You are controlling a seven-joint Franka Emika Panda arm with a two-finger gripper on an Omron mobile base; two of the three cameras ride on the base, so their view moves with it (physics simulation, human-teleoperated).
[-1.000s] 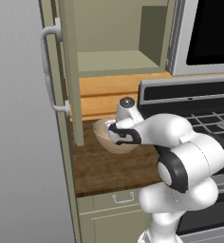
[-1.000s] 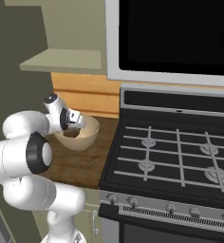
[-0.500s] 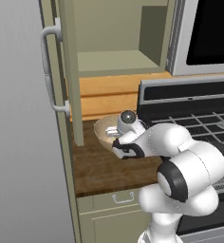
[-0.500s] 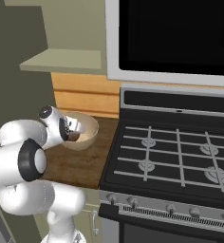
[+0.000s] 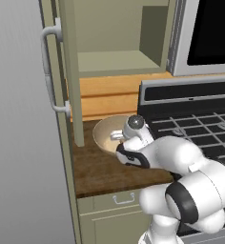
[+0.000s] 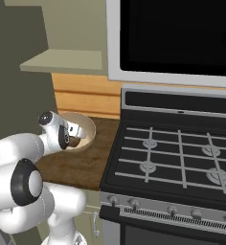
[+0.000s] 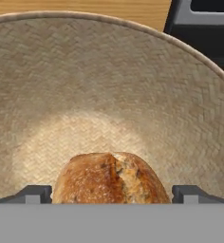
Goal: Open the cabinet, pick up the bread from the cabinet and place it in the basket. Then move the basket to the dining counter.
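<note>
On the left, cabinet: door swung open toward the robot, its edge standing over the counter's left end; shelf inside bare; curved silver handle on the outer face.
Stove: fills the right side, black grates on top, its left edge butting against the counter.
Microwave: hangs above the stove, dark glass front.
Counter: short dark wood top between the open door and the stove; a bare strip lies along its front edge, near side of the basket.
Drawer: just under the counter's front edge, small silver handle.
Basket: round, woven, tan; sits toward the back of the counter near the wooden wall panel, its right rim close to the stove's edge.
Gripper: reaches down into the basket from the front, fingers spread wide, one tip on each side of the bread, neither visibly pressing on it.
Bread: brown crusty lump on the basket's floor, between the spread fingers.
</note>
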